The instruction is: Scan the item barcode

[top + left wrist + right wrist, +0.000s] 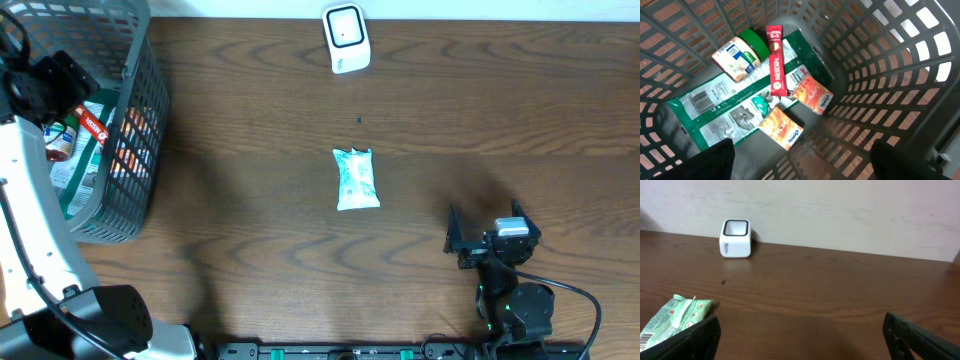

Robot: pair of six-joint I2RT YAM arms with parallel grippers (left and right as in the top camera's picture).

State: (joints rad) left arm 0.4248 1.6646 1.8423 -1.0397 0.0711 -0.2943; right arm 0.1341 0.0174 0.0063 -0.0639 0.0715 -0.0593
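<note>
The scan does not look done. The green and white packet [357, 179] lies flat on the table [250, 220], held by neither arm. It sits ahead and to the left of the right gripper [802, 337], roughly halfway between that gripper and the white scanner [346, 38], which stands farther ahead near the table's back edge. A strip of barcode shows on the packet's near end in the right wrist view. What seems left is to pick the packet up, carry it forward to the scanner and turn the barcode toward its window.

The right gripper's fingers are spread wide with nothing between them. The left gripper [805, 155] hangs over the grey basket [140, 120], fingers also spread and empty. Directly below it lie a red coffee stick [776, 60], orange sachets [781, 128], long green packs and a small tub.

The table is dark brown wood grain, bare apart from these things and a tiny dark speck. Behind the scanner rises a plain pale wall [840, 210].
</note>
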